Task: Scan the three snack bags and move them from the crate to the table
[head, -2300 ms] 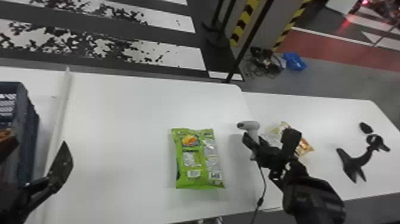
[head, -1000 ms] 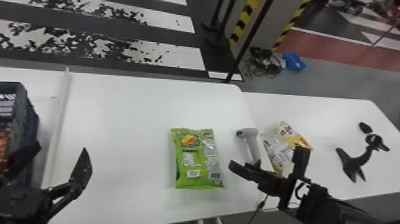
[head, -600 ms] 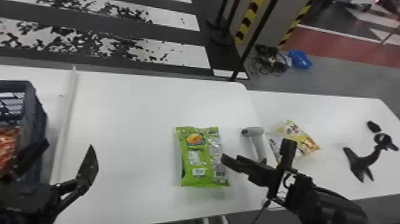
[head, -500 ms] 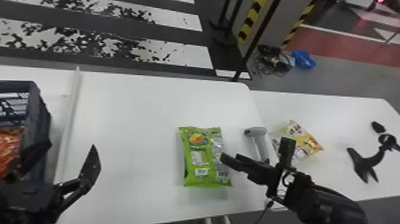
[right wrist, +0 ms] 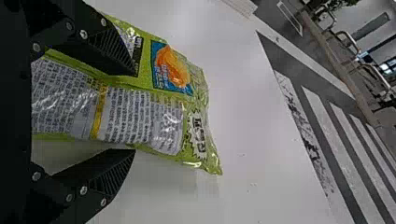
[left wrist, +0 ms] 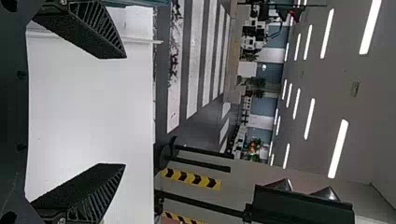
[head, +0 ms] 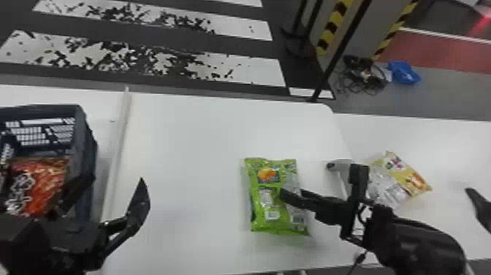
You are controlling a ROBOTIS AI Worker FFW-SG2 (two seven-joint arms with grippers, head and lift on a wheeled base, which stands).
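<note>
In the head view the green snack bag (head: pixel 272 204) lies flat on the white table (head: pixel 190 146). My right gripper (head: pixel 323 181) stands open at its right side, one finger overlapping the bag. The scanner (head: pixel 341 165) lies just behind that gripper. From the right wrist, the open right gripper (right wrist: pixel 133 112) has one finger across the green bag (right wrist: pixel 126 112) and the other beside it. At the left, my left gripper (head: pixel 109 190) is open near the crate (head: pixel 84 146), which holds an orange-red snack bag (head: pixel 42 183). The left gripper (left wrist: pixel 123 111) has nothing between its fingers.
A yellow snack bag (head: pixel 405 172) lies on the right-hand table beyond the right gripper. A raised white strip (head: pixel 118 146) runs between crate and green bag. A black object (head: pixel 480 204) stands at the right edge.
My right gripper has let go of the scanner and moved left to the green bag. The left gripper has shifted right, its fingers in view. The head view has turned slightly left.
</note>
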